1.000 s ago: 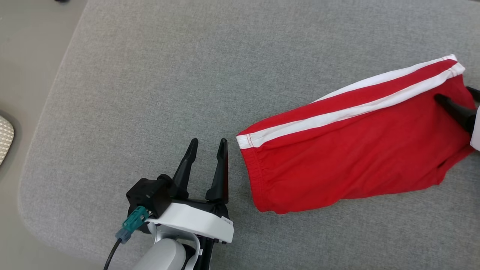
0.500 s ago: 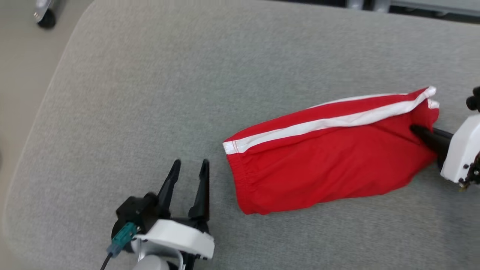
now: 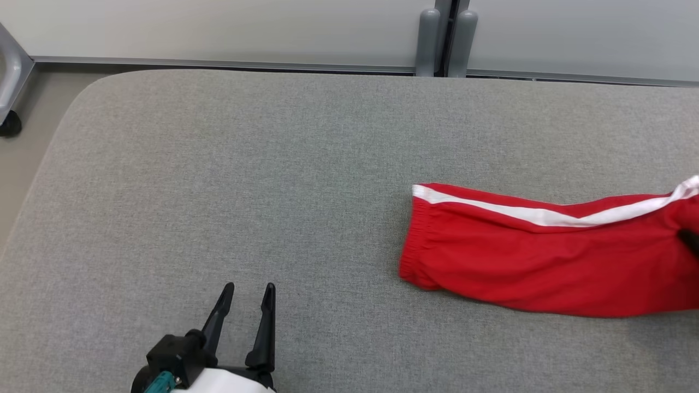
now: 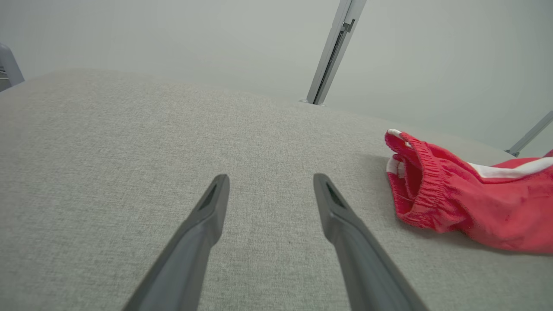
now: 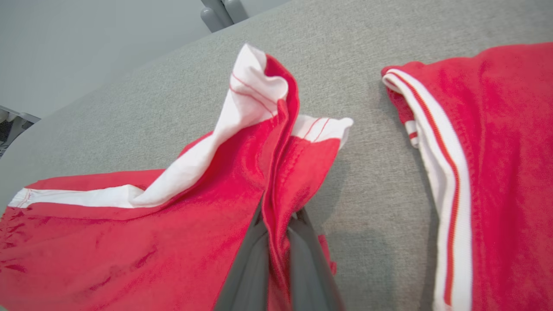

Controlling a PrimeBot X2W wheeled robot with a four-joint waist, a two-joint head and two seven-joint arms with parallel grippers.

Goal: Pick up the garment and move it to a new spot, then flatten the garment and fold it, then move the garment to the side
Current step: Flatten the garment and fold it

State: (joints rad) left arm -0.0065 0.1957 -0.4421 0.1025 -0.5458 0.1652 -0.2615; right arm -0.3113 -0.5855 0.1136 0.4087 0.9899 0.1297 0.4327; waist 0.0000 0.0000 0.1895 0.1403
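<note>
the grey padded table [image 3: 218,164] spans the head view, and its far edge, the pale wall [image 3: 218,24] behind it and two grey posts [image 3: 445,38] have come into sight; a second ago that view looked down on the cloth-covered top alone, so the camera has tipped upward.

the red garment [image 3: 546,262] lies on the right half of the table, its gathered waistband toward the middle and its other end running off the right edge of the head view. earlier it lay on a slant with two white stripes showing along its far side; now it stretches almost level and one white stripe [image 3: 546,216] shows. in the right wrist view its hem end stands up in a peaked fold. a second stretch of red cloth [image 5: 497,151] with white striping lies to the right of that fold, apart from it; whether it belongs to the same garment cannot be told.

the right gripper [image 5: 280,211] has its fingers pressed together on the raised fold, where a second ago they stood apart over that end.

the left gripper [image 3: 249,286] sits low at the near edge, fingers spread as before, holding nothing. it was just beside the waistband earlier; now it is well apart from it.

a dark caster [image 3: 10,124] shows at the far left.
</note>
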